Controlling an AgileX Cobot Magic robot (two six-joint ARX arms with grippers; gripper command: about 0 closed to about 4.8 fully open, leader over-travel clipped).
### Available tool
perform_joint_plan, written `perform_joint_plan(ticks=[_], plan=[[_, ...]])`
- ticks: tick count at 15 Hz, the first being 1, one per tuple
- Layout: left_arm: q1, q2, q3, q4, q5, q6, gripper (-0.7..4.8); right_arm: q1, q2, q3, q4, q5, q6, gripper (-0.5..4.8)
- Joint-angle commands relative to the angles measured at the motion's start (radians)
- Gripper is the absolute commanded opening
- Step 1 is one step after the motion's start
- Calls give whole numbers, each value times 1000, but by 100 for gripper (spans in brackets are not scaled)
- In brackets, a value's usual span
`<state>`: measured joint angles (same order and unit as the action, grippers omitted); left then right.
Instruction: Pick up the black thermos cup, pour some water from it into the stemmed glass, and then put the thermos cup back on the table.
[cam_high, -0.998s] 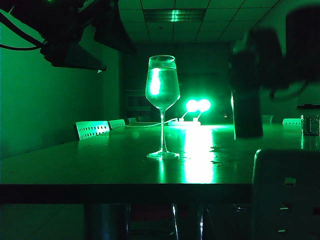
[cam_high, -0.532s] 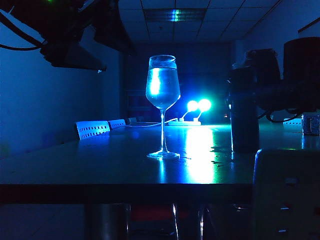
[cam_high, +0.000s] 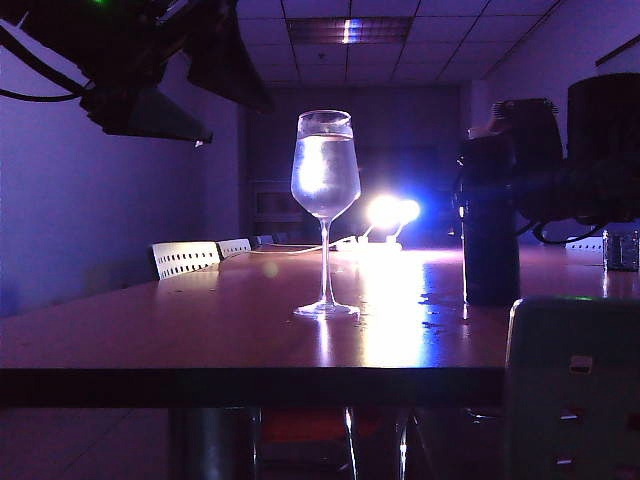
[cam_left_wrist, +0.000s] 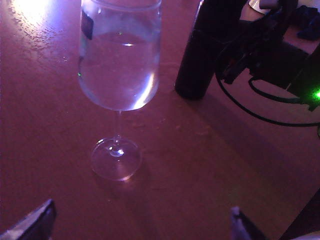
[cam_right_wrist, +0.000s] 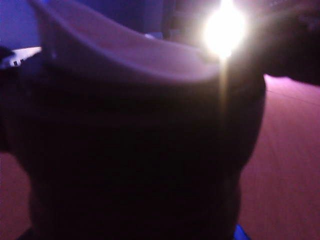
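The stemmed glass (cam_high: 325, 175) stands mid-table, its bowl largely filled with water; in the left wrist view the glass (cam_left_wrist: 120, 70) is close ahead. The black thermos cup (cam_high: 490, 245) stands upright on the table (cam_high: 200, 330) to the right of the glass. My right gripper (cam_high: 492, 180) is closed round its upper part. In the right wrist view the thermos (cam_right_wrist: 140, 150) fills the picture and hides the fingers. My left gripper (cam_left_wrist: 142, 222) hangs open above the table, short of the glass's foot, nothing between its fingertips (cam_left_wrist: 35, 222). In the exterior view the left arm (cam_high: 150, 110) is high at the left.
Two bright lamps (cam_high: 392, 212) glare at the table's far end. A small clear jar (cam_high: 621, 250) sits at the far right. White chair backs (cam_high: 185, 258) line the left side. A dark chair back stands in the near right foreground. Water drops (cam_high: 440, 312) lie beside the thermos.
My right gripper has lowered the thermos from just above the table onto the tabletop. The room light went from green to blue to whitish. The glass and left arm stayed put.
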<state>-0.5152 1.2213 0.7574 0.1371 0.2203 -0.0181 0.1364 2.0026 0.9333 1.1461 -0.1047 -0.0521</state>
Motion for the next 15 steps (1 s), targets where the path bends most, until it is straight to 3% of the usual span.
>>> perform_joint_plan(ticks=[1,2,3,4,5,10,15], plan=[[0,-2,5,-3,1,3,479,1,-5,1,0,-1,4,149],[0,-2,5,-3,1,3,479,1,-5,1,1,-2,4,209],[0,-2,5,-3,1,3,479,1,-6,1,5,-2,4,310],[0,-2,5,-3,1,3,479,1,-6,1,13,-1,4,443],[0,-2,5,-3,1,3,479,1,-6,1,14,-1,4,479],[0,-2,5,-2,1,3,479,-3,-18,-19,13,2,4,479],[1,-71,5,-12,1,3,479,-22,-266,-241,-16,6,4,479]])
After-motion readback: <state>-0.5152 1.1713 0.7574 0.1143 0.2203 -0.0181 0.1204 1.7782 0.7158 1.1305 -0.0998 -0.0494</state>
